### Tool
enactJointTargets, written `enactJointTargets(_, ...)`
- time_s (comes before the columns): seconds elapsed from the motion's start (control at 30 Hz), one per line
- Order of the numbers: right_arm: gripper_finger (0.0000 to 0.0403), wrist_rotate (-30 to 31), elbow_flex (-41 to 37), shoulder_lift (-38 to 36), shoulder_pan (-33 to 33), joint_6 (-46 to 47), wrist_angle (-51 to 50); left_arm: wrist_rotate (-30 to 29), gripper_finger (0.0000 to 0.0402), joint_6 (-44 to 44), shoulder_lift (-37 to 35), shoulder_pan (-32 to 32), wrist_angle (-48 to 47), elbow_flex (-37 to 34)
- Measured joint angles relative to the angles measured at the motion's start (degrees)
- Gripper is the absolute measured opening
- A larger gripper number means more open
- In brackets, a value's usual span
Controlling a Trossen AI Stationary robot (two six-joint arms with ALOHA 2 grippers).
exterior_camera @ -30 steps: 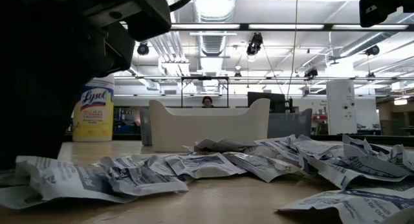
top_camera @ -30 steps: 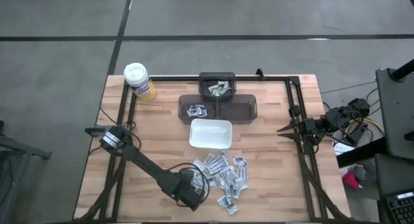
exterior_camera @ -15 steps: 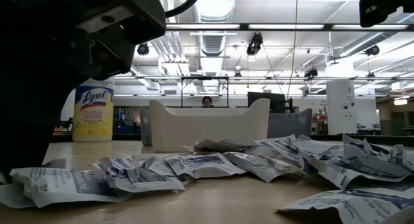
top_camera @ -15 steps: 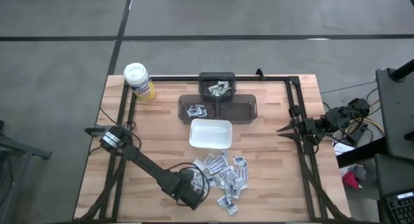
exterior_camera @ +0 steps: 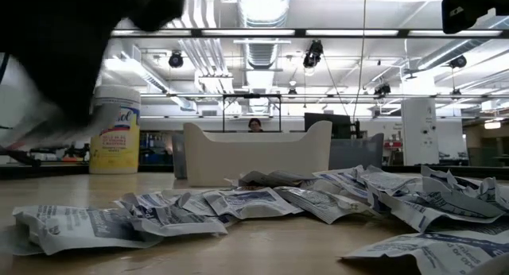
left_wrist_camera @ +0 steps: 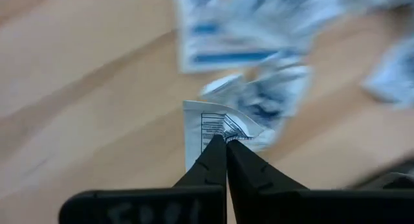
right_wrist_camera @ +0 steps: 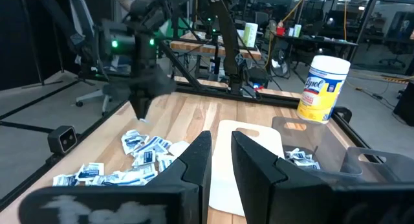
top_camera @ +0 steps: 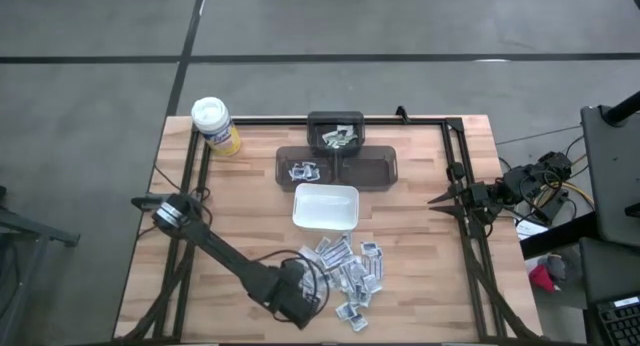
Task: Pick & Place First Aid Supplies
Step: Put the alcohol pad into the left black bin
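The left hand [top_camera: 306, 298] hangs over the near edge of the tabletop [top_camera: 250, 216], at the left side of the loose heap of first aid packets [top_camera: 352, 271]. Its fingers are pressed together on the corner of one white packet [left_wrist_camera: 210, 130], which stands up between the tips in the left wrist view. The heap itself lies just toward the near edge from the white dish [top_camera: 325, 207], which sits about mid-tabletop. Beyond the dish stand dark bins [top_camera: 337, 158] along the far edge, some with packets in them, and a yellow canister [top_camera: 215, 125] occupies the far left corner. The right hand [top_camera: 437, 200] waits at the right edge, fingers slightly parted, holding nothing.
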Motion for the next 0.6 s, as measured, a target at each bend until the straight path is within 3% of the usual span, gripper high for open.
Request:
enactJointTargets(0.2, 0.0059, 0.00, 0.00, 0.00, -0.02, 0.00, 0.02, -19.00, 0.0000, 8.21, -1.35, 0.41, -0.45, 6.37)
enactJointTargets(0.33, 0.0059, 0.00, 0.00, 0.00, -0.02, -0.22, 0.00, -29.63, 0.0000, 19.76, -1.42, 2.08, -3.19, 12.17)
enactJointTargets(0.43, 0.0059, 0.00, 0.00, 0.01, -0.01, -0.46, 0.00, -32.43, 0.0000, 29.15, -1.45, 5.33, -6.54, 15.87)
enactJointTargets(0.6, 0.0059, 0.00, 0.00, 0.00, 0.00, -0.66, 0.00, -32.14, 0.0000, 45.82, -1.45, 13.89, -13.18, 20.13)
